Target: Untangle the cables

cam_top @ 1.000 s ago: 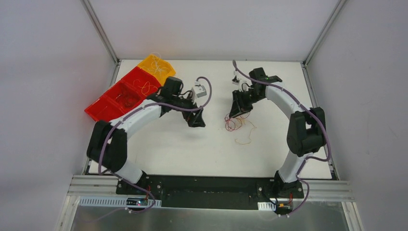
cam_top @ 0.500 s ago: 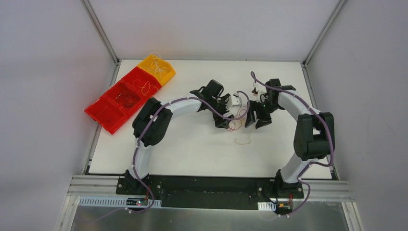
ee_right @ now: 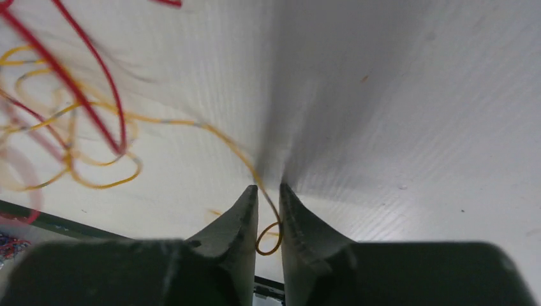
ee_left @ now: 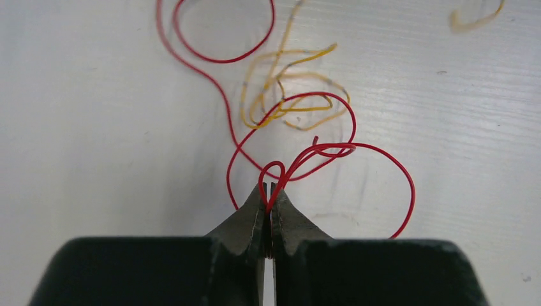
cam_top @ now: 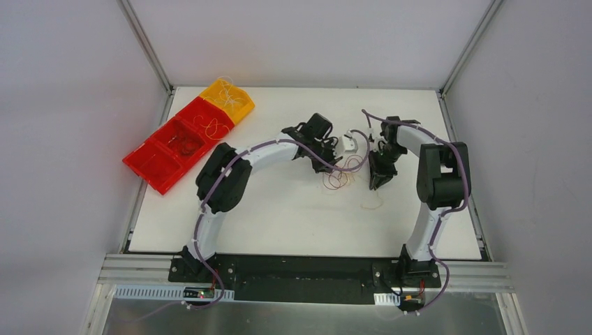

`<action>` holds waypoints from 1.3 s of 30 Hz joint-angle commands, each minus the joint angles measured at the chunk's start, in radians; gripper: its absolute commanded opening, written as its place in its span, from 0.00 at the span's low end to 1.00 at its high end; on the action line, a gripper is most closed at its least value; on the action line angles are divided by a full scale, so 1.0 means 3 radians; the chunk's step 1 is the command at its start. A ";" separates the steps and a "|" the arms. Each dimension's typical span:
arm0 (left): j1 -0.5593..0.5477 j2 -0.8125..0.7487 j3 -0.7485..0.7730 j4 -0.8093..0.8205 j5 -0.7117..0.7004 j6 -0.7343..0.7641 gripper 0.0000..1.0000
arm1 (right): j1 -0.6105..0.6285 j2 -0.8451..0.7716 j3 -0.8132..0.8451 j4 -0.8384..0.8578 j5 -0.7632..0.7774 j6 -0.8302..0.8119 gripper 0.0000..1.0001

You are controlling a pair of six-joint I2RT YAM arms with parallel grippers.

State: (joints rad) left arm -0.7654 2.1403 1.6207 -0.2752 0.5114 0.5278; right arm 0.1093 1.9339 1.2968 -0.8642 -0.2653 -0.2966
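The cables [cam_top: 337,180] lie as a loose tangle of red and orange strands on the white table between both arms. My left gripper [ee_left: 269,186] is shut on a small loop of the red cable [ee_left: 319,148], whose wide curls spread ahead of the tips. The orange cable [ee_left: 287,102] lies knotted just beyond it. My right gripper [ee_right: 268,188] is closing to a narrow slit, and a curl of the orange cable [ee_right: 191,123] is between its tips. A red strand [ee_right: 102,70] crosses the upper left of that view.
A row of red bins [cam_top: 178,143] and an orange bin [cam_top: 227,98] with thin wires in them stands at the table's far left. The orange cable's loose end lies on the table below the right gripper.
The left arm swung right from the bins to the tangle and its jaws shut on the red cable. The right gripper moved nearer and rightward and is closing on the orange cable.
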 commanded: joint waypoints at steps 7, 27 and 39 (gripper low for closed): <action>0.0981 -0.1479 0.0077 -0.0730 0.0210 -0.0702 0.00 | -0.0083 0.0297 0.0098 -0.0212 0.0704 -0.0448 0.00; 0.3697 -0.2412 0.1161 -0.1450 0.0218 -0.1160 0.00 | -0.0317 0.0336 0.0358 -0.0396 0.0521 -0.0649 0.00; 0.4233 -0.2548 0.1229 -0.1407 0.0026 -0.1253 0.00 | -0.0283 0.0428 0.0548 -0.0509 0.0404 -0.0632 0.00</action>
State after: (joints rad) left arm 0.4931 1.4059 1.9686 -0.6975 0.5644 0.1596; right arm 0.0185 2.0434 1.4330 -1.0264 -0.1303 -0.4759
